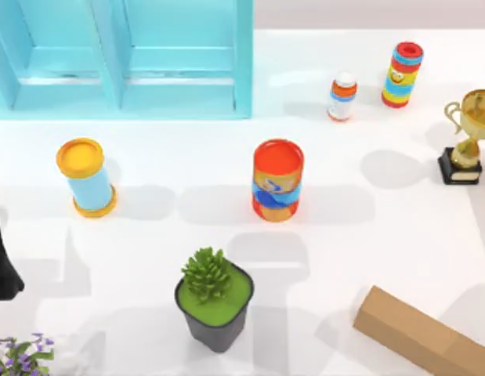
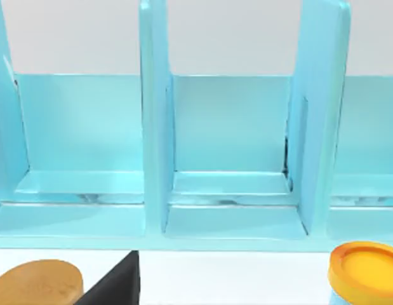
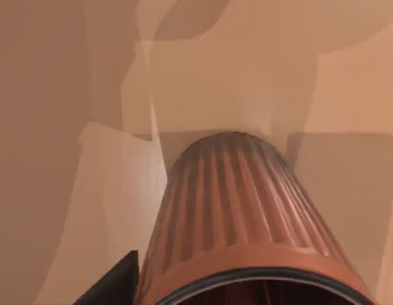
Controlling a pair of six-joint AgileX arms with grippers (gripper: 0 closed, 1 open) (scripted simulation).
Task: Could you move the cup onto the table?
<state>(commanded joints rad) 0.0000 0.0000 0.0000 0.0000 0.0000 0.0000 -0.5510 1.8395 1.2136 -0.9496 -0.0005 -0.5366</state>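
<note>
The cup (image 3: 240,216), a ribbed reddish-brown tumbler, sits close in front of my right wrist camera, rim toward the camera. One dark finger (image 3: 113,284) of my right gripper lies against its side near the rim, but the gripper is still open at the cup. Beyond the cup lies a pale flat surface crossed by shadows. The white table (image 1: 367,235) spreads across the top view. My left gripper (image 1: 2,262) is parked at the table's left edge, and its dark finger (image 2: 113,286) sits off to one side, open and holding nothing.
A light-blue cabinet (image 1: 124,59) stands at the back left. On the table are a blue canister with a yellow lid (image 1: 87,176), an orange-red can (image 1: 277,180), a plant pot (image 1: 215,301), a cardboard box (image 1: 418,333), two small bottles and a gold trophy (image 1: 465,133).
</note>
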